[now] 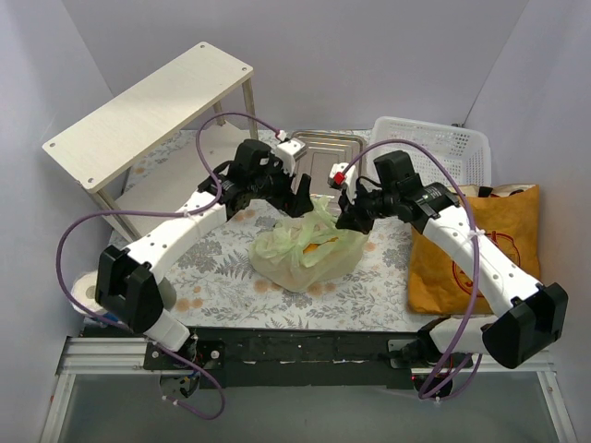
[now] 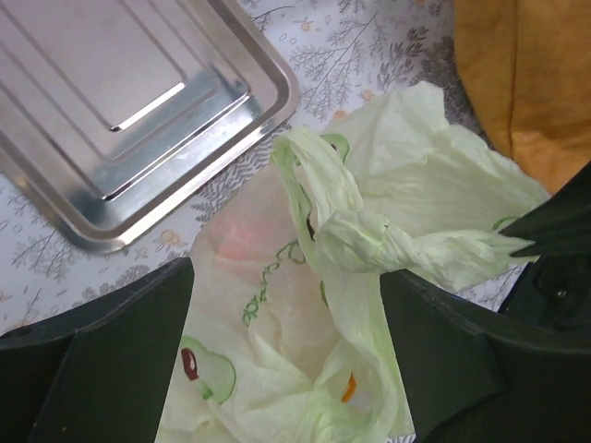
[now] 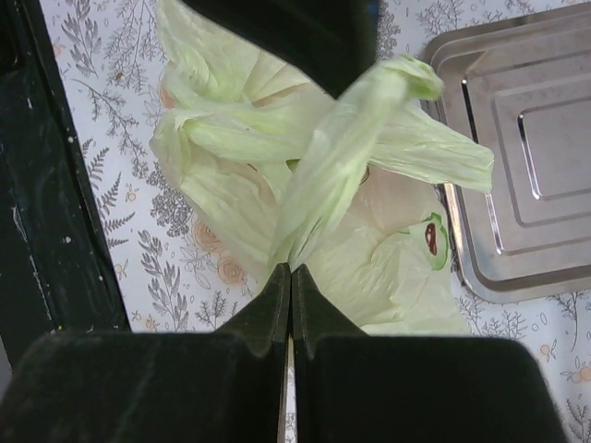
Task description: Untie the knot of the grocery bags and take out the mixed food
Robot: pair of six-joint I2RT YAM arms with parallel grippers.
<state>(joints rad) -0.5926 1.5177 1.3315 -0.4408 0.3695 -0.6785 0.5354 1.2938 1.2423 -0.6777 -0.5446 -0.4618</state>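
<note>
The pale green plastic bag (image 1: 305, 247) lies knotted mid-table, with something orange showing through it (image 1: 319, 245). My right gripper (image 1: 354, 217) is shut on one twisted handle of the bag (image 3: 332, 175), its jaws pressed together at the strip's base (image 3: 291, 272). My left gripper (image 1: 300, 196) is open just above the bag, its fingers (image 2: 102, 360) standing wide on either side of the bag body below the knot (image 2: 355, 235). The mustard-orange tote (image 1: 476, 249) lies at the right. The rest of the food is hidden.
A metal tray (image 1: 323, 148) lies behind the bag, and also shows in the left wrist view (image 2: 138, 120). A white mesh basket (image 1: 434, 152) stands at the back right and a wooden shelf (image 1: 148, 111) at the back left. A white roll (image 1: 85, 288) sits near the left arm's base.
</note>
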